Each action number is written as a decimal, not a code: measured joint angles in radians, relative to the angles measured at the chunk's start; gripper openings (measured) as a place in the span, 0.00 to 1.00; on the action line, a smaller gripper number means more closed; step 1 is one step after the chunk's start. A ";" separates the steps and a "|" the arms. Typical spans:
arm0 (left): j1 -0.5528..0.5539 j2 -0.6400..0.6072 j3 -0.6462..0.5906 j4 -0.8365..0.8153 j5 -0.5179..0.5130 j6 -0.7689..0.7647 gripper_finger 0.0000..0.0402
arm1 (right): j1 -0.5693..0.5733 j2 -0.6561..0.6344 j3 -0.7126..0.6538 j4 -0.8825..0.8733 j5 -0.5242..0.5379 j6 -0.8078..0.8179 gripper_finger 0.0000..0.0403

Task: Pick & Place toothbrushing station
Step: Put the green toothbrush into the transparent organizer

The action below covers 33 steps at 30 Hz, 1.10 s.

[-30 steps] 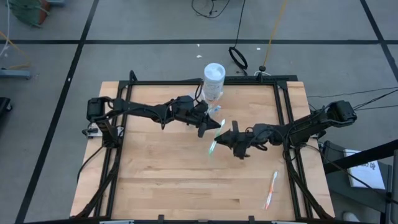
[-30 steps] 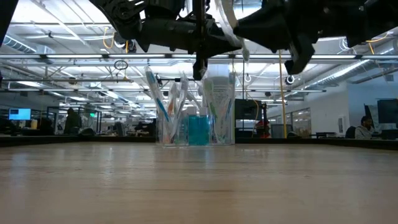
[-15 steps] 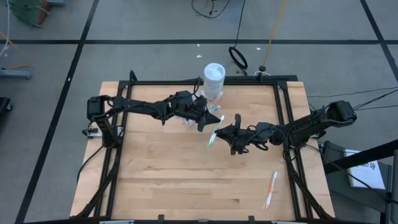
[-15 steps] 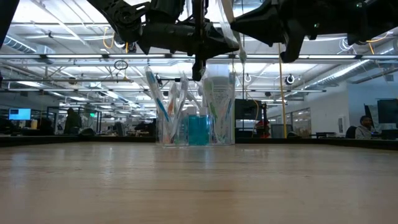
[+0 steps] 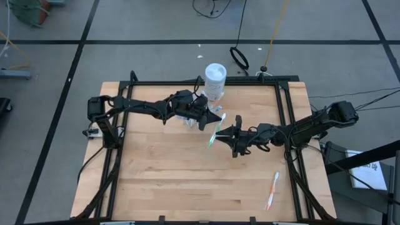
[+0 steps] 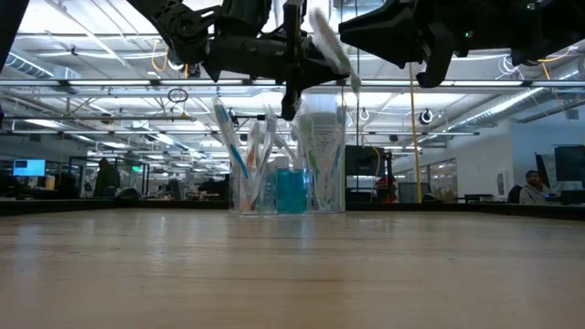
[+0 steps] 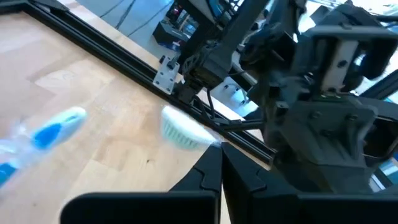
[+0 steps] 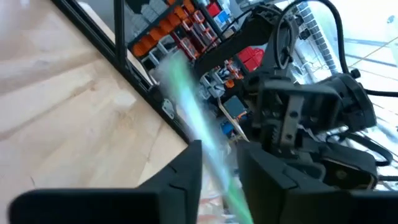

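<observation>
A thin green toothbrush (image 5: 215, 132) with a pale head hangs above the middle of the worktop (image 5: 169, 181), held aloft between the two arms. The right claw (image 5: 230, 133) is opening around its handle; in the right wrist view the green shaft (image 8: 202, 149) runs up between the two dark fingers. The left claw (image 5: 206, 121) meets the brush's head end from the other side, its fingers pressed together with the white-bristled head (image 7: 180, 129) just at their tips; whether it actually grips the brush cannot be told.

At the back edge of the light wood worktop stands a clear plastic cup (image 6: 288, 187) crowded with toothbrushes and a teal-blue toothpaste tube (image 6: 292, 190), next to a taller white tub (image 5: 215, 79). An orange toothbrush (image 5: 272, 189) lies flat near the front right corner, well apart from both claws. Black rails frame the worktop; beyond is a grey floor with cables and a bright open workshop.
</observation>
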 joint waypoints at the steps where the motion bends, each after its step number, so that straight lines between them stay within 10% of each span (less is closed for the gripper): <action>1: 0.001 0.000 0.000 0.000 -0.001 0.000 0.01 | 0.000 0.000 0.000 0.000 0.000 0.007 0.26; 19: 0.071 -0.238 0.001 -0.206 0.044 0.305 0.01 | 0.037 0.000 0.001 -0.062 0.018 -0.010 0.50; 26: 0.001 -0.379 0.001 -0.531 -0.358 0.552 0.01 | 0.037 0.000 0.001 -0.072 0.020 -0.006 0.50; 33: -0.100 -0.325 -0.047 -0.397 -0.796 0.568 0.01 | 0.034 0.000 0.001 -0.072 0.020 -0.006 0.50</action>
